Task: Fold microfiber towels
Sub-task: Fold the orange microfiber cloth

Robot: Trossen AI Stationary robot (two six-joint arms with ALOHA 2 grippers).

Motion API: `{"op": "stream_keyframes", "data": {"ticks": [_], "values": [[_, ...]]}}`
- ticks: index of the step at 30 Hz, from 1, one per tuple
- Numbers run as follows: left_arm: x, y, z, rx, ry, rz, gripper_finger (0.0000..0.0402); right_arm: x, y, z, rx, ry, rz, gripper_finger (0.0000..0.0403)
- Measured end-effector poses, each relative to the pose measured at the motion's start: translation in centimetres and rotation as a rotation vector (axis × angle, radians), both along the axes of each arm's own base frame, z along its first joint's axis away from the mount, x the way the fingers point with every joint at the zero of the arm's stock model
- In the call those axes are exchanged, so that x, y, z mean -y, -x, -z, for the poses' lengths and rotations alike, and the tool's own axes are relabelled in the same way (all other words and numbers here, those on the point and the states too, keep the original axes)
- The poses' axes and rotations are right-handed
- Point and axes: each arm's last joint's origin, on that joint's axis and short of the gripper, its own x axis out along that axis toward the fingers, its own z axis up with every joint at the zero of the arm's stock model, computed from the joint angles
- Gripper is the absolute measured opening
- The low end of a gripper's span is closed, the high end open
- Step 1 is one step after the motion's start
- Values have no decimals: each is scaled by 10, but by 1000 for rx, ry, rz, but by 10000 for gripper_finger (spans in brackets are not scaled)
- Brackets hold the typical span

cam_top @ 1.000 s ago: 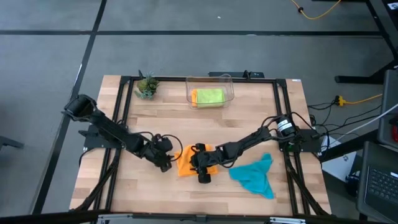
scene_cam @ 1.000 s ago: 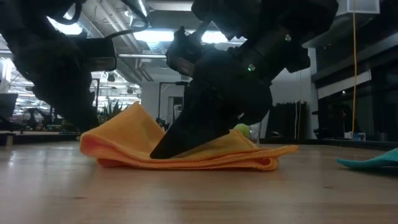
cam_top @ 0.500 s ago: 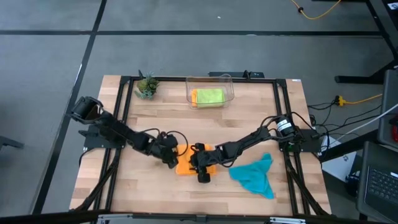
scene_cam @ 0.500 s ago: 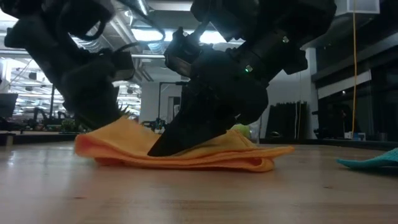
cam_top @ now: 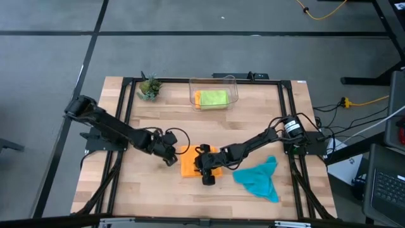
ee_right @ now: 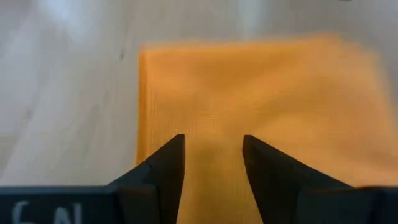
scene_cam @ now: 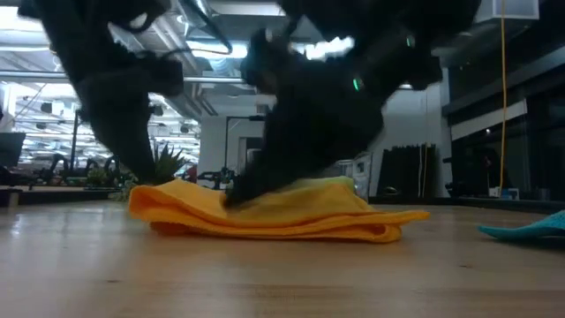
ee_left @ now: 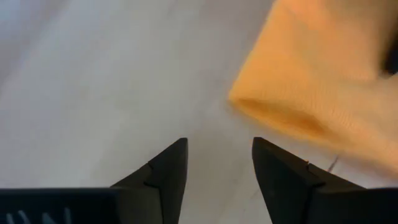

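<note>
The orange towel, a soft, nappy microfibre cloth folded into a flat rectangle with a rounded fold edge, lies near the front middle of the wooden table, its long axis running roughly 3 to 9 o'clock in the high view. The right gripper sits over the towel's 3 o'clock side, nearer of the two, its jaws parted with orange cloth showing between them and nothing pinched, while the left gripper stands just off the 9 o'clock edge, jaws likewise parted and empty above bare wood. The teal towel lies crumpled at about 4 o'clock of the orange one, and the lime green towel rests folded in the clear bin at 12 o'clock.
</note>
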Motion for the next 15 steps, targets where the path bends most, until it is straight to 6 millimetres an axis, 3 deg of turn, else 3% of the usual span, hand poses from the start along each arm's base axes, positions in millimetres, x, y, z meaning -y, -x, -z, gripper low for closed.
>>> {"op": "stream_keyframes", "data": {"ticks": [3,6,9,12,15], "values": [[-1,3,-29,-43,-31,-4,172,2,4,-27,28,2,37,165],[1,-3,-57,89,-24,-14,172,3,12,-56,56,12,66,165],[4,-15,-68,246,-13,28,172,2,21,-75,90,110,123,165],[7,-26,-68,377,-8,72,172,0,31,-76,56,215,162,165],[7,-29,-57,411,-4,87,172,5,49,-61,25,201,212,165]]}}
